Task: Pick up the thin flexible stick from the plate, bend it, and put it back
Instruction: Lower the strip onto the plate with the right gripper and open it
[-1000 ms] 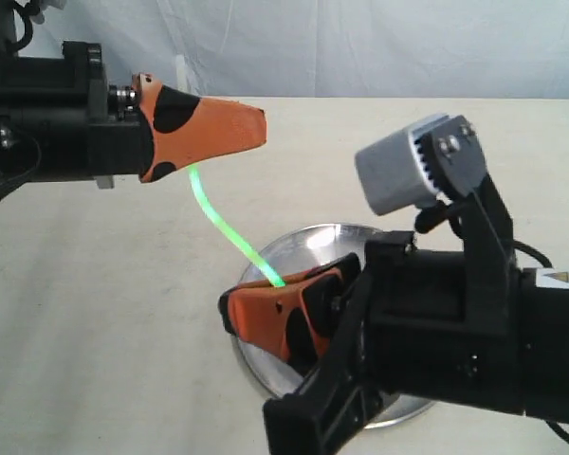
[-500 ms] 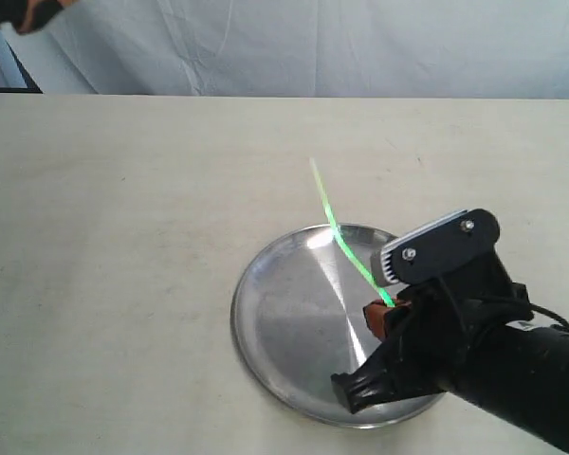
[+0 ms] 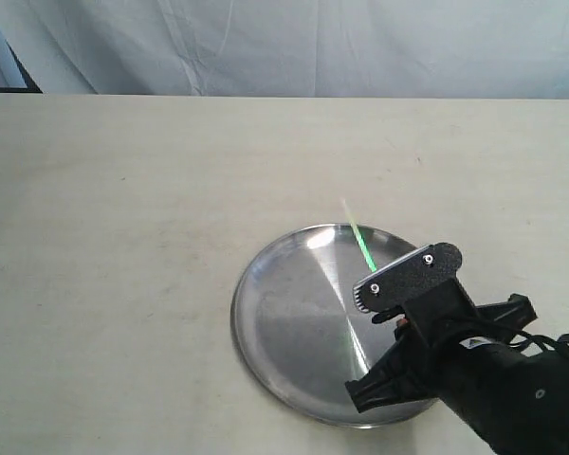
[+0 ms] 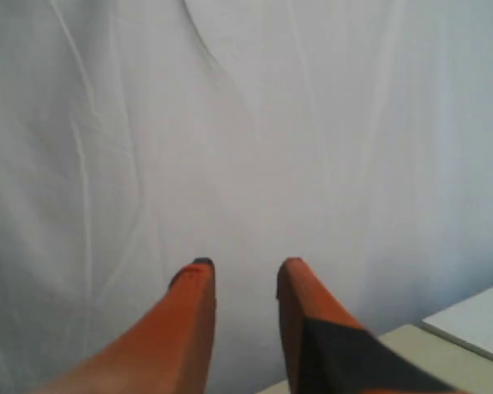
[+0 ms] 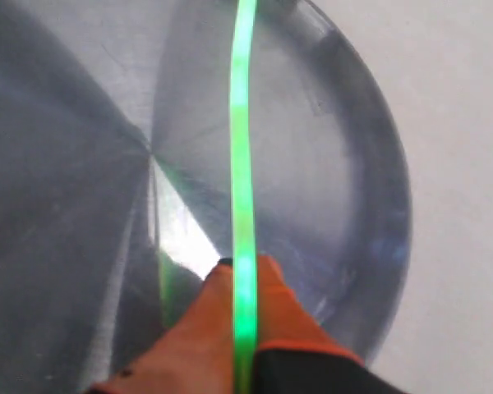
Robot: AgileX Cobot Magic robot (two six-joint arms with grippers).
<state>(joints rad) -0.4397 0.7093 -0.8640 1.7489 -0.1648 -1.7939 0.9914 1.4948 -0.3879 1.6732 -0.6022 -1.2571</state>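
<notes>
The thin neon-green stick (image 3: 359, 242) slants up over the far right part of the silver plate (image 3: 294, 313), its far tip above the rim. My right gripper (image 5: 243, 271) is shut on the stick (image 5: 241, 148), which runs straight out between the orange fingers (image 5: 283, 304) over the plate (image 5: 345, 189). In the exterior view the right arm's black body (image 3: 455, 365) hides those fingers. My left gripper (image 4: 244, 267) is out of the exterior view; its wrist view shows it open, empty, pointing at a white cloth.
The plate lies on a cream tabletop (image 3: 114, 246). A white cloth backdrop (image 3: 313, 43) hangs behind the table's far edge. A dark object (image 3: 0, 66) shows at the far left corner.
The left gripper let go of the stick and left the exterior view. The stick sprang from bent to straight, and the right gripper has lowered it toward the plate.
</notes>
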